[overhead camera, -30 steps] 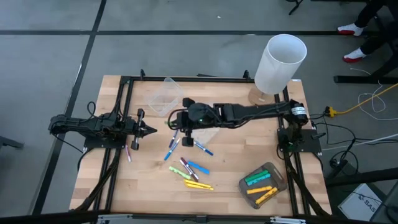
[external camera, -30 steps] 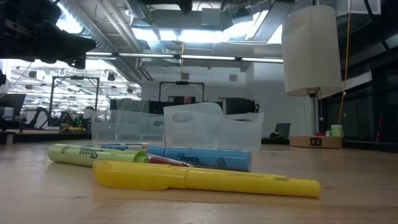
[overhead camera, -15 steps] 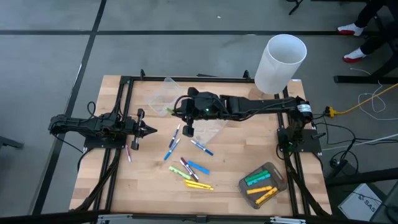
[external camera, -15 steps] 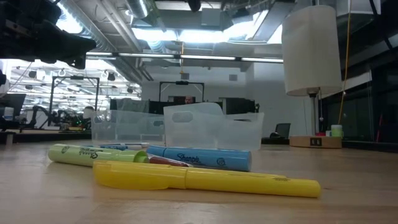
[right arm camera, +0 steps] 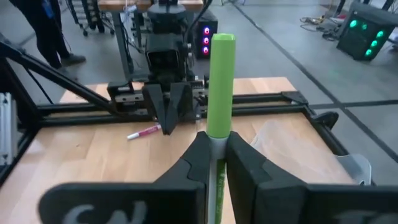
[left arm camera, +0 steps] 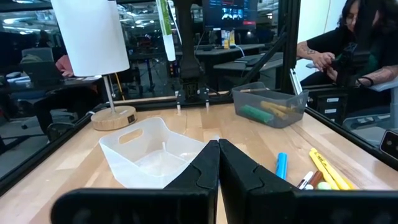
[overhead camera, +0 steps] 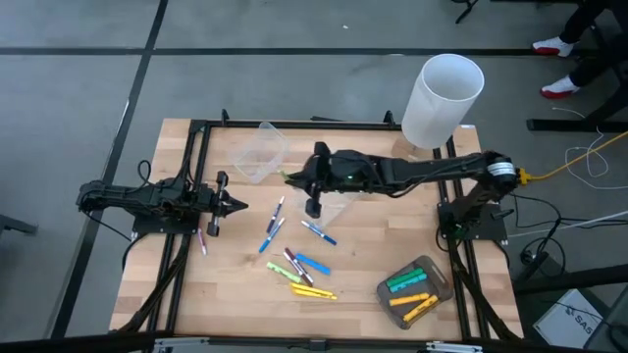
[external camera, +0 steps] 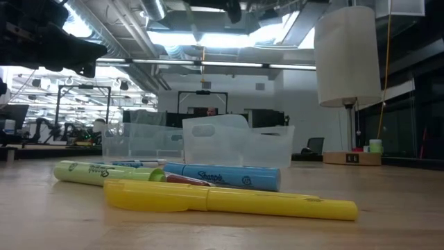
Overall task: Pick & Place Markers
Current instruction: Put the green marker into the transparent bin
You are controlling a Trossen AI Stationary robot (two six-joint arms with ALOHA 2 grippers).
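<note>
Two dark, cable-trailing arms (overhead camera: 412, 175)

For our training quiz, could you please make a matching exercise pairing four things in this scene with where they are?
Things:
1. green marker
2. left pincer
3. grey tub
4. white cylinder

Places:
A. near right table corner, holding markers
B. in the right pincer
C. far right table corner
D. left side of the table, shut

Pairs: 1-B, 2-D, 3-A, 4-C
</note>
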